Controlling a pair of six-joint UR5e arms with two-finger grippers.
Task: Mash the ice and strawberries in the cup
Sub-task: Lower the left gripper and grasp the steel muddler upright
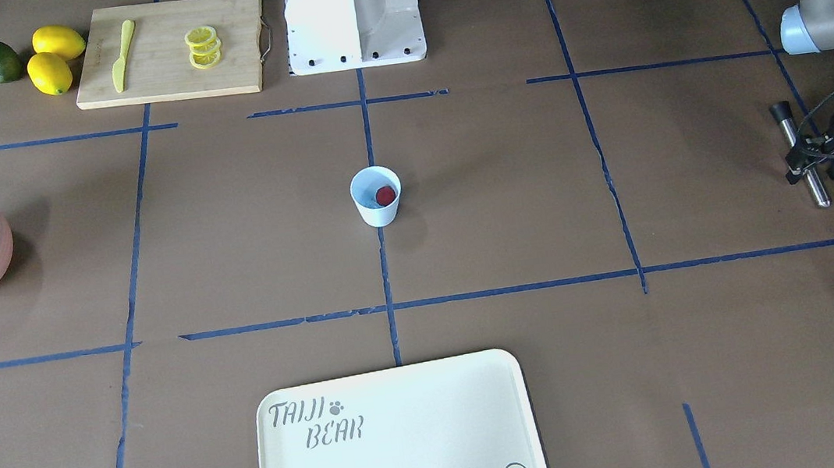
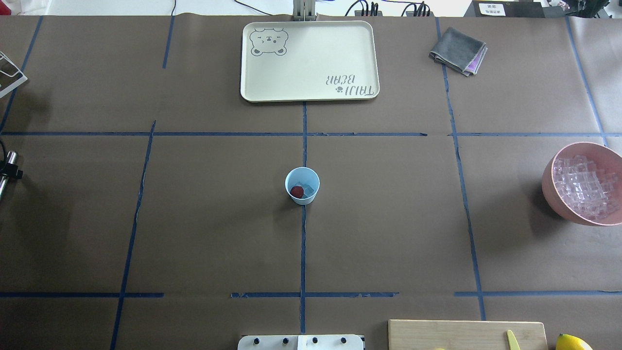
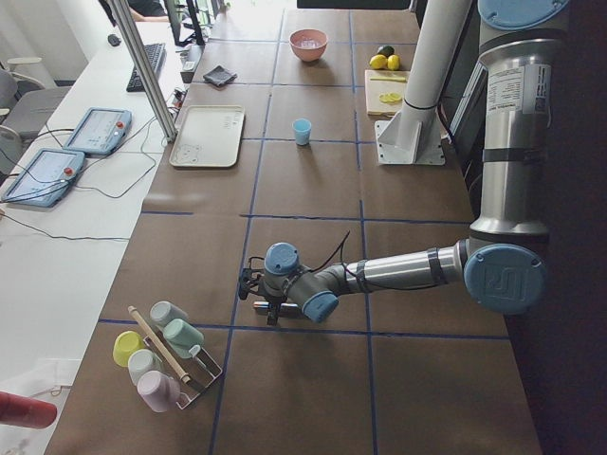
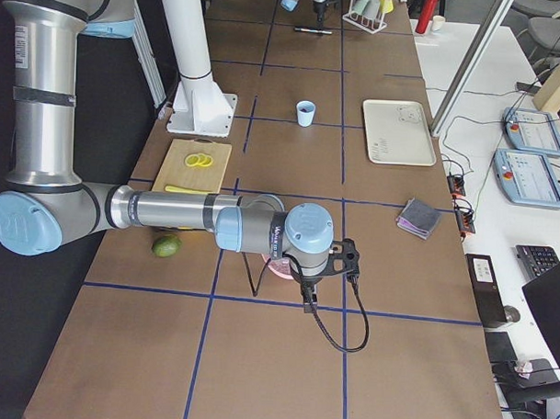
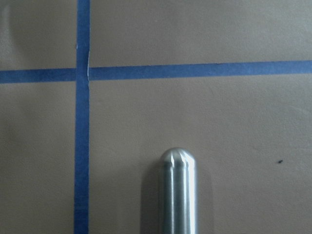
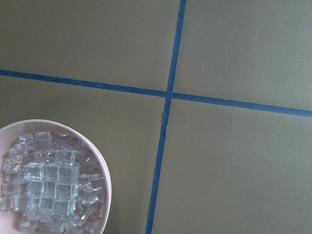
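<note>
Lab: taped table [image 3: 303, 190], teach pendants [image 3: 98, 130]

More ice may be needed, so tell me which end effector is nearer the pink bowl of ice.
Right. The right end effector hovers right by the pink bowl; the left end effector is at the opposite end of the table, at a metal rod.

— What was the rod [image 5: 178, 195] at the left end effector [image 1: 805, 158] made of?
— Smooth metal with a soft sheen. The bench [image 5: 219, 122] beneath was matt brown paper, crossed with blue tape [image 5: 195, 70].
— And below the right end effector [image 4: 306, 300]?
— Glassy, clear ice [image 6: 46, 187] in a matt pink bowl [image 6: 106, 183].
</note>
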